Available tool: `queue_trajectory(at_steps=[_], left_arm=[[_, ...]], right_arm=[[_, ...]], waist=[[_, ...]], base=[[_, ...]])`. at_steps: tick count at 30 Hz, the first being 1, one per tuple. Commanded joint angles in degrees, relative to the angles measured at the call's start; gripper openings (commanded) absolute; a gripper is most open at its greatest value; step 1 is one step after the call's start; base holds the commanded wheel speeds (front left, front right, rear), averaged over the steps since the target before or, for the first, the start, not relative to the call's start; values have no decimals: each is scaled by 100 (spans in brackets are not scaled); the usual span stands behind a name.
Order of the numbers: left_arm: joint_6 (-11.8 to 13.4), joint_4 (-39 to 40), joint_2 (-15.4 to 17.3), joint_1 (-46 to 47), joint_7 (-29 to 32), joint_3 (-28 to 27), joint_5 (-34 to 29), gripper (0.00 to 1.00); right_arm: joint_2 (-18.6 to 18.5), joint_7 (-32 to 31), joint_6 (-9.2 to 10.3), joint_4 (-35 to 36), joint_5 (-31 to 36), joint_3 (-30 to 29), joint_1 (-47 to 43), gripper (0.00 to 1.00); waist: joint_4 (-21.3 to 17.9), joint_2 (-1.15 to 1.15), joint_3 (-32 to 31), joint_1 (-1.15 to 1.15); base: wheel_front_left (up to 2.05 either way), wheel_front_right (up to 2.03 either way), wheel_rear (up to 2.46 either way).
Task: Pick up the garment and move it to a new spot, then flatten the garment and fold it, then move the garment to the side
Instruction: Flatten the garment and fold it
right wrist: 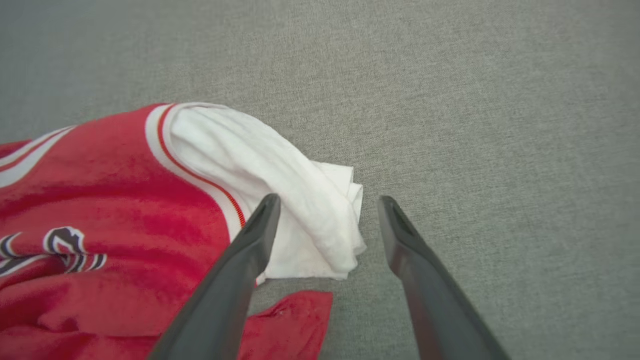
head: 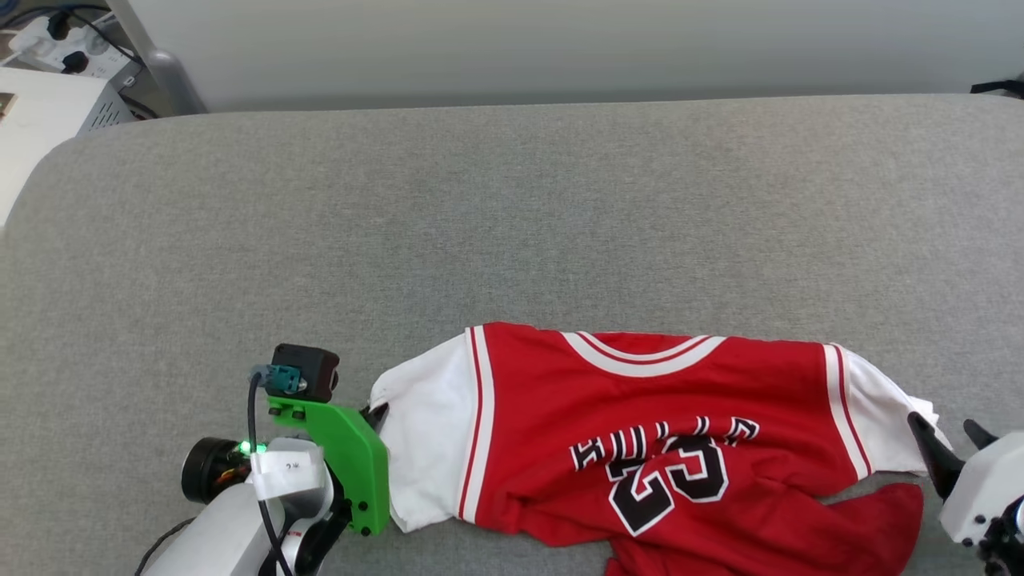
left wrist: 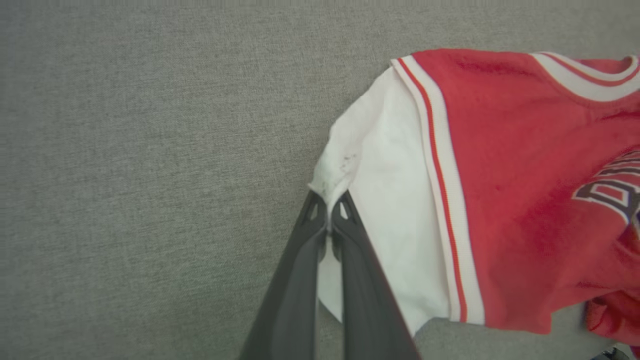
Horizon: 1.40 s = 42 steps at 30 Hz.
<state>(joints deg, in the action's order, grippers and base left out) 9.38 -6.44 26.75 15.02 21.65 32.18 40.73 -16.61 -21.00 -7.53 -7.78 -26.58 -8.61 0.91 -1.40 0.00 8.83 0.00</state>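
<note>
Red garment (head: 640, 416) lies rumpled on the grey cushion's (head: 512, 224) near side — left gripper (left wrist: 327, 210) pinched on one white sleeve, right gripper (right wrist: 325, 210) spread astride the other — so flattening looks underway, needing the right to close, then stretch.

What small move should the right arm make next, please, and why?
Probably close the open right gripper on the bunched white sleeve between its fingers: the left gripper is shut on the garment at its other sleeve, so both ends could then be pulled flat.
</note>
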Motion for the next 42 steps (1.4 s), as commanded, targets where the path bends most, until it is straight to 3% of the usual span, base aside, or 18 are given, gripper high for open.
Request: queue_trajectory(at_steps=[1,9,15,16,18,19,25,33,39,42], left_arm=[[38,88,-21,-69,-54,-1,-75,0],[95,435,-64,36,-152,38,-185,0],[61,473,-116,117,-261,65,-221,0],[58,461,-122,122,-285,61,-218,0],[52,442,-125,122,-325,53,-214,0],[53,434,-128,119,-340,48,-209,0],[26,364,-109,85,-471,-14,-156,0],[-61,351,115,334,-689,-253,-183,0],[-101,230,185,1024,-816,-514,-248,0],[-244,-147,138,1549,-877,-664,-168,0]], right_arm=[[-147,-194,4,-67,-46,77,195,100],[-887,-1203,4,-784,-274,953,956,100],[-1091,-1647,4,-1634,-630,1491,1282,100],[-1077,-1730,4,-1763,-731,1552,1305,91],[-1047,-1894,4,-1953,-886,1659,1330,38],[-1035,-1941,4,-2009,-947,1697,1346,0],[-1108,-1868,4,-2027,-1159,1858,1587,0],[-1387,-1496,4,-1247,-986,1670,2031,0],[-1392,-1398,4,-806,-583,1386,2405,0],[-1301,-1385,4,-735,-372,1303,2740,0]], waist=[[89,0,70,0],[250,0,320,0],[363,0,494,0],[372,0,510,0],[377,0,528,0],[375,0,532,0],[283,0,405,0],[84,0,65,0],[-24,0,-23,0],[-99,0,48,0]], base=[[0,0,0],[0,0,0],[0,0,0],[0,0,0],[0,0,0],[0,0,0],[0,0,0],[0,0,0],[0,0,0],[0,0,0]])
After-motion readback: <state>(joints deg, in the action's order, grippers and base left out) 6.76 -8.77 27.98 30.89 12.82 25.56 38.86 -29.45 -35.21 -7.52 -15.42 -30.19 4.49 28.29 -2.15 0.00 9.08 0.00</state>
